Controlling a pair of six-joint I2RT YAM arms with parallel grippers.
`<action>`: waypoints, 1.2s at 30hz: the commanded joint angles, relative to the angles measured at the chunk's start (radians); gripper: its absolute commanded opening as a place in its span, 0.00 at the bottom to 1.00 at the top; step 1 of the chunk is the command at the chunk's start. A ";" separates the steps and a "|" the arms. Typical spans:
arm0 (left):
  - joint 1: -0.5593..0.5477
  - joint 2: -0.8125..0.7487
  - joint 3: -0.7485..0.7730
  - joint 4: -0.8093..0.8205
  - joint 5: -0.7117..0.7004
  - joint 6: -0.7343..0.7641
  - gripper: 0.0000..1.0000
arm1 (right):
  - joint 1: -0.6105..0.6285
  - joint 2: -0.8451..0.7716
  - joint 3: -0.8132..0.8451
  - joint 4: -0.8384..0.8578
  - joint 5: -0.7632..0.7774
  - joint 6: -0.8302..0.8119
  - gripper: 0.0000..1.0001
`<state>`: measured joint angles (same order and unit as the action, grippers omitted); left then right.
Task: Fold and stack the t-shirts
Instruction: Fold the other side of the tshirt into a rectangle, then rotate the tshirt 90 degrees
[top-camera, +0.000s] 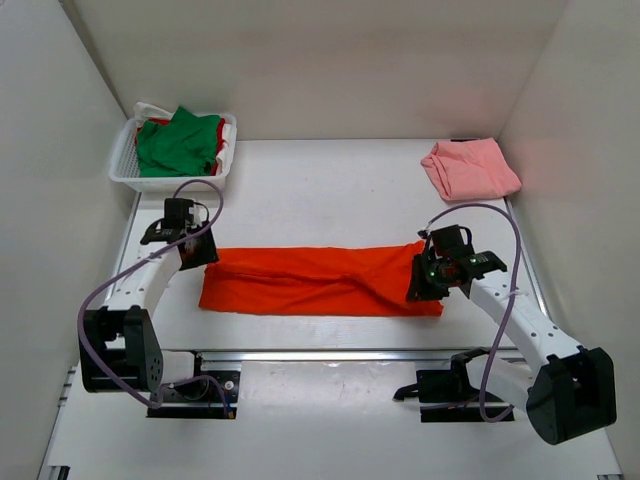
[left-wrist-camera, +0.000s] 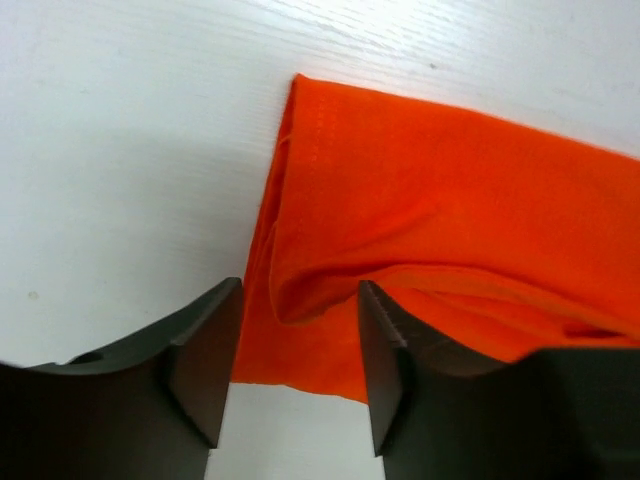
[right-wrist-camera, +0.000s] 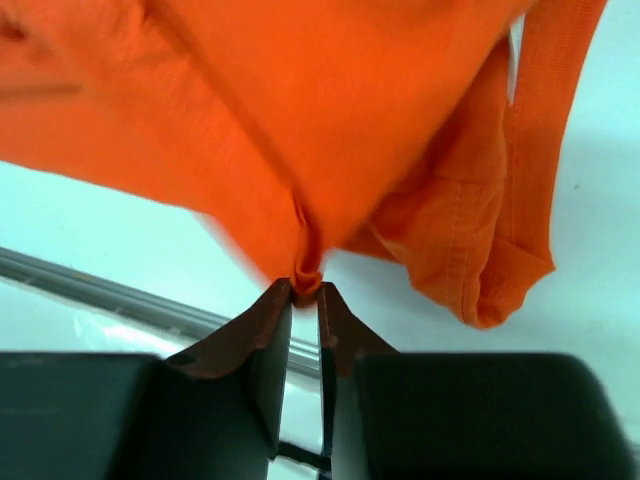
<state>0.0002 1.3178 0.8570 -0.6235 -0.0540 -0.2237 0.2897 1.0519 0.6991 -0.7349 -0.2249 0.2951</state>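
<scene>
Right gripper (right-wrist-camera: 305, 288) pinches a fold of the orange-red t-shirt (top-camera: 310, 280); left gripper (left-wrist-camera: 300, 292), jaws wide, straddles the shirt's opposite end

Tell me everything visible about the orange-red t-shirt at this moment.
The orange-red t-shirt is plain soft cloth, folded into a long, wrinkled band lying flat across the white table. The right tool is shut on a pinch of cloth at its right end. The left tool hovers open over its left end, not gripping.
</scene>
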 joint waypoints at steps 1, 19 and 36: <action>0.034 -0.075 0.002 -0.001 -0.038 -0.026 0.62 | 0.028 -0.001 0.083 -0.098 0.032 0.019 0.15; -0.267 0.414 0.155 -0.076 0.029 -0.048 0.56 | 0.023 0.492 0.192 0.190 0.052 0.042 0.64; -0.445 0.241 -0.010 -0.305 0.629 -0.022 0.48 | 0.002 1.477 1.737 0.001 -0.157 -0.155 0.67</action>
<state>-0.4549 1.6310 0.8497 -0.8818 0.3931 -0.2573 0.3099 2.6392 2.4702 -0.7666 -0.3763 0.1822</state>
